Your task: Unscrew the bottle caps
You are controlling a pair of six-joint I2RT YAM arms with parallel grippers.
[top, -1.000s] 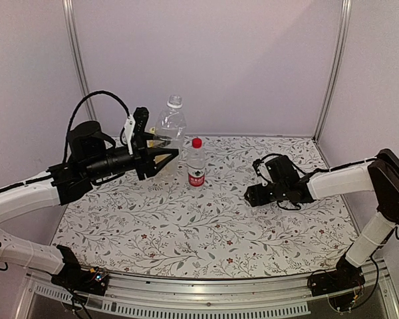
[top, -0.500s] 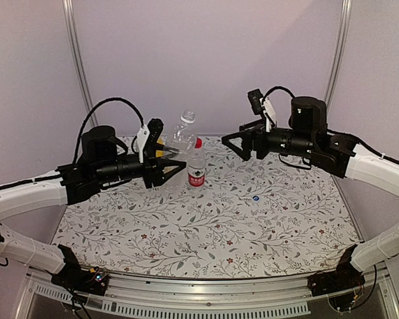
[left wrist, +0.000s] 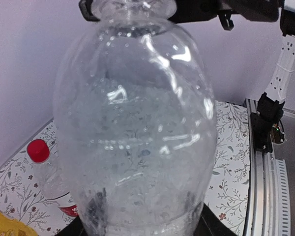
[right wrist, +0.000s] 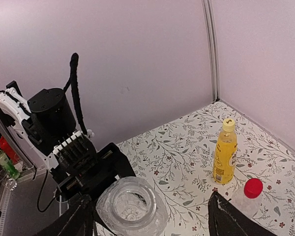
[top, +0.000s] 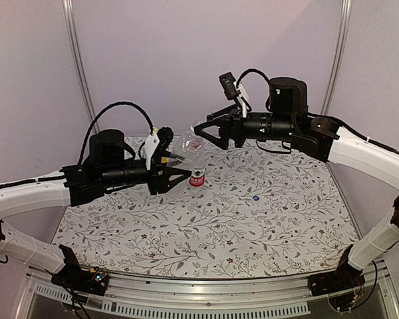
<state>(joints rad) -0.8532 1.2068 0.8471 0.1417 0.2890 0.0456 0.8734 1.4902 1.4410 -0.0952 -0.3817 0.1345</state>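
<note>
My left gripper (top: pixel 175 167) is shut on the base of the clear unlabelled bottle (top: pixel 187 147) and holds it tilted above the table. The bottle fills the left wrist view (left wrist: pixel 137 123). Its mouth (right wrist: pixel 132 206) is open, with no cap. My right gripper (top: pixel 201 135) is open and empty, with one finger (right wrist: pixel 71 221) on each side of the mouth, not touching. The blue-white cap (top: pixel 255 197) lies on the table. The red-label bottle (top: pixel 197 177) stands with its red cap (right wrist: pixel 253 188) on. The yellow bottle (right wrist: pixel 225 155) stands with its yellow cap (right wrist: pixel 228 124) on.
The floral table cover (top: pixel 206 232) is walled by lilac panels at the back and sides, with metal posts (top: pixel 76 66) in the back corners. The yellow bottle is hidden behind my left arm (top: pixel 86 178) in the top view. A metal rail (top: pixel 206 302) runs along the near edge.
My right arm rose from the table, leaving the blue-white cap there, and swung left to the clear bottle's mouth. My left gripper carried the bottle right and tilted it toward the right gripper.
</note>
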